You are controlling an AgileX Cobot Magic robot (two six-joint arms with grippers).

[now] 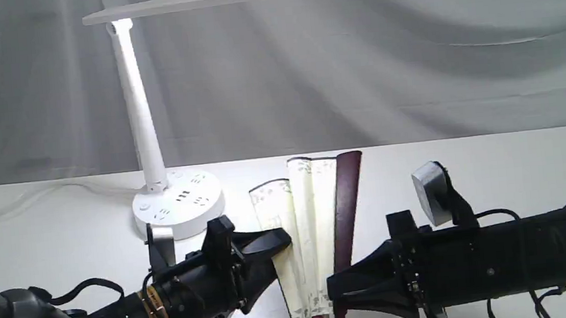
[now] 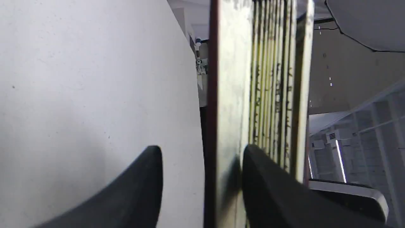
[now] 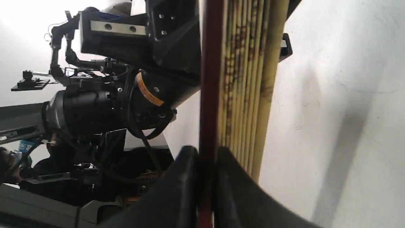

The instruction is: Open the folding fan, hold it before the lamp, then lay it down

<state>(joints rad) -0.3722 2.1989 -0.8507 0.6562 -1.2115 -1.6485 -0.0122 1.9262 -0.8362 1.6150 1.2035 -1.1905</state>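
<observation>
Cream paper folds and a dark red stick make up the fan, and it is only partly open. In the exterior view its long side runs from the front toward the back. The wide paper end is far away (the folds spread a little there) and the thin stick end is close. It is just right of the lamp base, between the two arms. I cannot tell if it rests on the table.

The right end effector is pinched tight on the dark red outer stick. The left end effector is partly open around the other outer fold. One finger is close against the paper, and the other finger has a gap beside it.

Only the exterior view shows the lamp. The wrist views show the fan from its edge, with many folds packed together. Dark markings show in both wrist views.
</observation>
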